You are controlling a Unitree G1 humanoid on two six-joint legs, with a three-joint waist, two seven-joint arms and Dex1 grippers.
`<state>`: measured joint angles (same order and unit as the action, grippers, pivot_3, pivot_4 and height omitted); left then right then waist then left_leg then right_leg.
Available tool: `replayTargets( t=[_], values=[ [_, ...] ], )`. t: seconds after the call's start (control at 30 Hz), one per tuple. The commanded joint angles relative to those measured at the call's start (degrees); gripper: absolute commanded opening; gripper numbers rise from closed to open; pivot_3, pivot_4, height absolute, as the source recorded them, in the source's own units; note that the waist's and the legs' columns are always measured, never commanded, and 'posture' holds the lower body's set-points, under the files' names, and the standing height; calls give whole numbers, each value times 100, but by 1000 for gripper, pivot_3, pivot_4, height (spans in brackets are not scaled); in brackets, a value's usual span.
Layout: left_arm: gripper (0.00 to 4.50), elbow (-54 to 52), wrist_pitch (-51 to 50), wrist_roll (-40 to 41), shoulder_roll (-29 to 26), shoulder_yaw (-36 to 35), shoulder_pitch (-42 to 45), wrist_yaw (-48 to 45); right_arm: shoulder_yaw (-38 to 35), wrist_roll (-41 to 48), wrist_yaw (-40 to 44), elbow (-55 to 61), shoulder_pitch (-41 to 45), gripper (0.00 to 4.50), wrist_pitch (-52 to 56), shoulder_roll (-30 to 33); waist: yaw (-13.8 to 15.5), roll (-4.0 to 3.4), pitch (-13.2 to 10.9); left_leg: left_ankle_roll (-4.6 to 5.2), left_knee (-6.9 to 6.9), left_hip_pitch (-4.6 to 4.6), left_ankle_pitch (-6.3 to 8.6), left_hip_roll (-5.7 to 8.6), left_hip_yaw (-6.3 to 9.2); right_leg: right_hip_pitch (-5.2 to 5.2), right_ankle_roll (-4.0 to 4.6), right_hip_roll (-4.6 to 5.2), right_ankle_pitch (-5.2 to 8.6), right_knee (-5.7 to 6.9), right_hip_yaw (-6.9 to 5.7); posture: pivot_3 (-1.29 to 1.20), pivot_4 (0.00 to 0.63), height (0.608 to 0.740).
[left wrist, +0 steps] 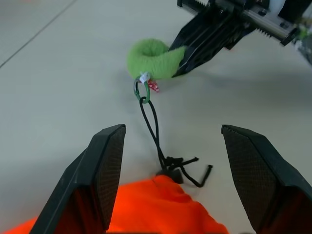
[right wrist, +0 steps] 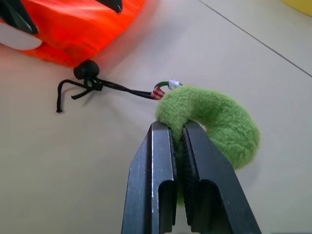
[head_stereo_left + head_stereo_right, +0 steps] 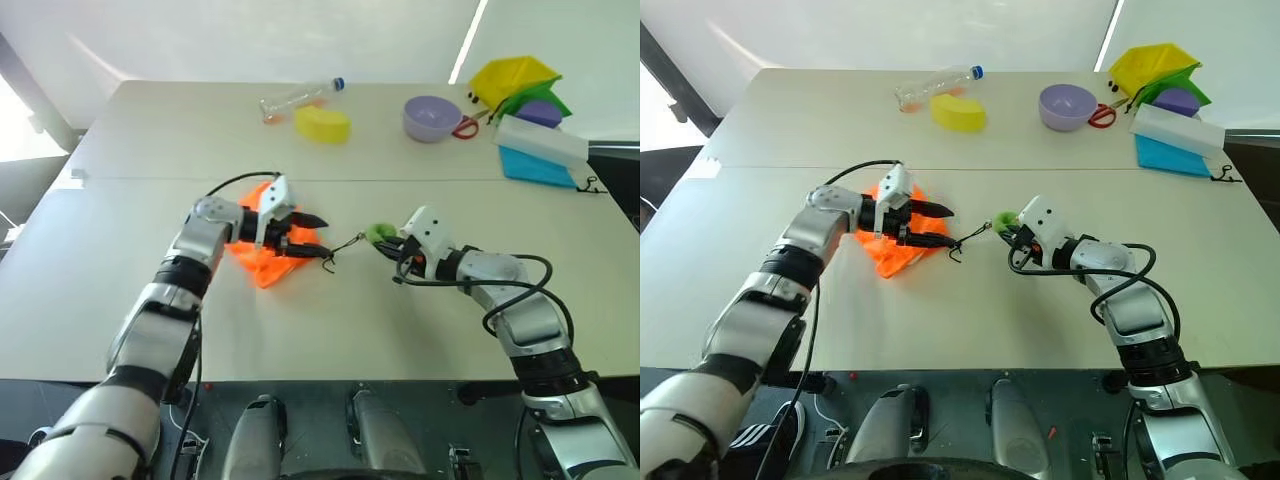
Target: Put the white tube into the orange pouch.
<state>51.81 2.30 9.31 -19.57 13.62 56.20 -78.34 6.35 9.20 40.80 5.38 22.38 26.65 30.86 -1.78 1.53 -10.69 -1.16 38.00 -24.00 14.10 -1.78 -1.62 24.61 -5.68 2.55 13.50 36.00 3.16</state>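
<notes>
orange pouch (image 3: 895,243) partly hidden beneath spread left gripper (image 3: 940,225).

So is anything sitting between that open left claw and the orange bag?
Nothing visible does. The left end effector is open right over the orange pouch; beyond it lie only the dark cord and the green fuzzy ring, pinched by the right end effector.

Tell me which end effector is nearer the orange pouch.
Left. The left end effector hovers open over the orange pouch; the right end effector is off to the side, shut on the fuzzy green ring of its cord.
</notes>
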Motion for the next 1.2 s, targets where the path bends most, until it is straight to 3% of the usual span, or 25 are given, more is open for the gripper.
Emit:
replayTargets(
  t=[0.03, 0.37, 0.43, 0.57, 1.03, 1.13, 1.2],
  values=[
    [3348, 637, 315, -362, 104, 88, 345, -212, -75, -3, -56, 178, 33, 0, -104, -28, -19, 0, 0, 1, -2, -5, 1, -1, 3, 6, -8, -1, -3, 2, -1, 0, 150, 740],
    [3348, 1615, 1034, -1418, 370, 447, 940, -218, -94, 7, -152, 271, 6, 0, -83, -31, 39, 0, 0, 1, 2, -27, 0, -1, 18, 19, -21, -8, -10, 8, -10, 0, 150, 740],
    [2834, 1683, 1092, -1573, 362, 495, 980, -245, -96, 10, -162, 269, 8, 0, -81, -31, 60, 0, 0, 1, 2, -26, 0, -1, 18, 20, -22, -9, -10, 9, -10, 0, 150, 740],
    [2834, 1827, 1077, -1865, 323, 533, 1096, -124, -91, -9, -163, 255, -4, 0, -106, -8, 74, 0, 0, 1, 2, -26, 0, -1, 20, 19, -22, -10, -10, 10, -10, 0, 150, 740],
    [2834, 1952, 675, -1798, 510, 184, 1234, -308, -78, -20, -177, 224, 33, 0, -115, -28, 79, 0, 0, 1, 8, -26, 0, -2, 21, 19, -23, -11, -11, 15, -10, 0, 150, 740],
    [1992, 1946, 602, -1800, 529, 120, 1223, -295, -79, -27, -180, 237, 24, 0, -109, -18, 86, 0, 0, 1, 8, -26, 0, -2, 21, 19, -24, -11, -11, 15, -10, 0, 150, 740],
    [996, 1934, 484, -1741, 553, 33, 1226, -352, -77, -33, -179, 246, 17, 0, -108, -8, 84, 0, 0, 1, 8, -26, 0, -1, 21, 19, -24, -11, -11, 15, -10, 0, 150, 740]
  ],
)
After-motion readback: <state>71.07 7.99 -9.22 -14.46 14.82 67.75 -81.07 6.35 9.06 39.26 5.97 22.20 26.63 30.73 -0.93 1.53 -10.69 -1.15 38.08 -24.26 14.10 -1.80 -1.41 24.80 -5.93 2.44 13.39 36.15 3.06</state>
